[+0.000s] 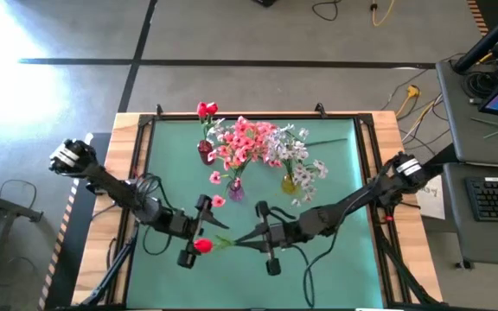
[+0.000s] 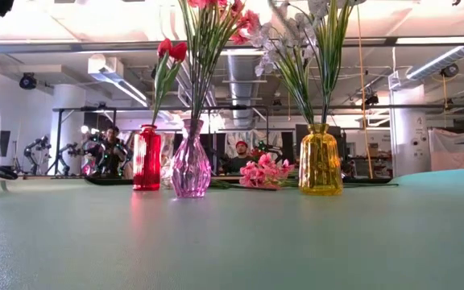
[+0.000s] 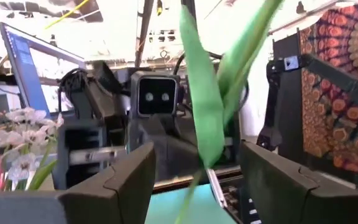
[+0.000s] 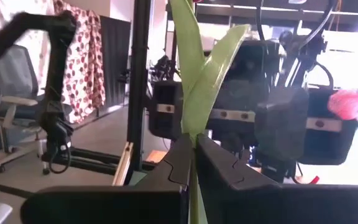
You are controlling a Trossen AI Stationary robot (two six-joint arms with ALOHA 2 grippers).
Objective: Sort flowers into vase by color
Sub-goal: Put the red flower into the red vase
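Observation:
A red flower [image 1: 202, 246] on a green stem hangs over the near middle of the green table, between my two grippers. My right gripper [image 1: 245, 239] is shut on its stem. My left gripper [image 1: 213, 231] faces it, open; its fingers stand on either side of the green leaves [image 3: 205, 118] without touching them. The red blossom [image 4: 348, 102] shows beside the left gripper. At the back, a red vase [image 2: 147, 157] holds red flowers, a purple vase [image 2: 191, 165] pink ones and a yellow vase [image 2: 320, 159] white ones. Neither gripper shows in the low view. My right gripper pinches the green stem [image 4: 194, 132] between its two shut fingers, just below where the leaves branch off. The fingers come about level from the table's right side and lie across the stem. The flower is lifted clear of the table, its blossom end toward the left arm.
A loose pink flower [image 1: 217, 201] lies on the table behind the vases, also seen in the low view as a pink flower [image 2: 263, 172]. Wooden rails [image 1: 137, 173] frame the table. A desk with a keyboard [image 1: 495, 197] stands to the right.

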